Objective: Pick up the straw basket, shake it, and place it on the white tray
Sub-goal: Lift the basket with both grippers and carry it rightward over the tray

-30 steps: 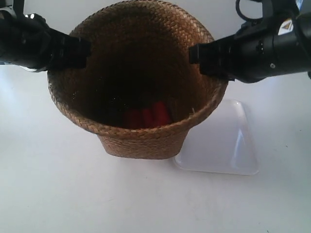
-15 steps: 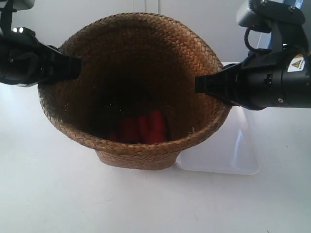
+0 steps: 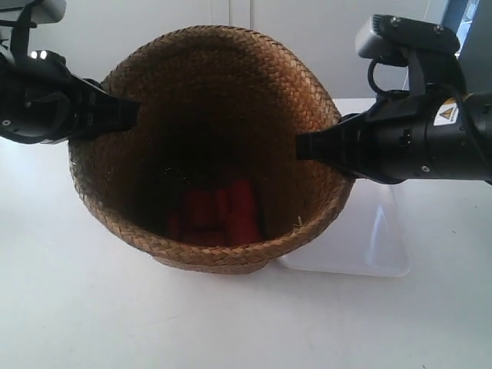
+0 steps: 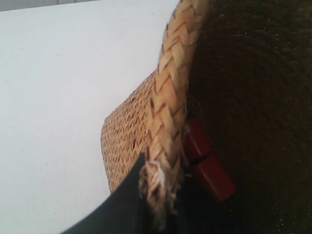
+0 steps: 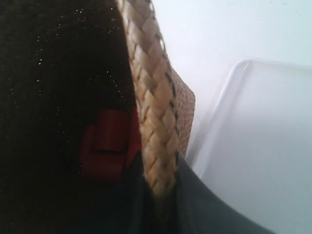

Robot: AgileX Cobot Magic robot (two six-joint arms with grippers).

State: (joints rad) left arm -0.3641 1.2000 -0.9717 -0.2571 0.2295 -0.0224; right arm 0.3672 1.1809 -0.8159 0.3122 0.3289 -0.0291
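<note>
The straw basket (image 3: 231, 100) hangs above the table between both arms, tilted with its dark inside toward the exterior camera. Red blocks (image 3: 219, 211) lie at its bottom. My left gripper (image 4: 158, 195), the arm at the exterior view's left (image 3: 127, 114), is shut on the braided rim (image 4: 170, 107). My right gripper (image 5: 163, 195), the arm at the exterior view's right (image 3: 307, 146), is shut on the opposite rim (image 5: 151, 97). The white tray (image 3: 369, 238) lies on the table behind and beside the basket, partly hidden by it; the right wrist view shows the tray (image 5: 258, 146) below.
A white table (image 3: 77, 307) spreads under everything. A pale wall stands behind. Red blocks (image 4: 207, 163) show inside the basket in the left wrist view, and red blocks (image 5: 105, 144) in the right wrist view.
The basket has swung with both arms: it dropped lower, then shifted and tilted so the red blocks inside slid and show more. Both grippers kept hold of the rim.
</note>
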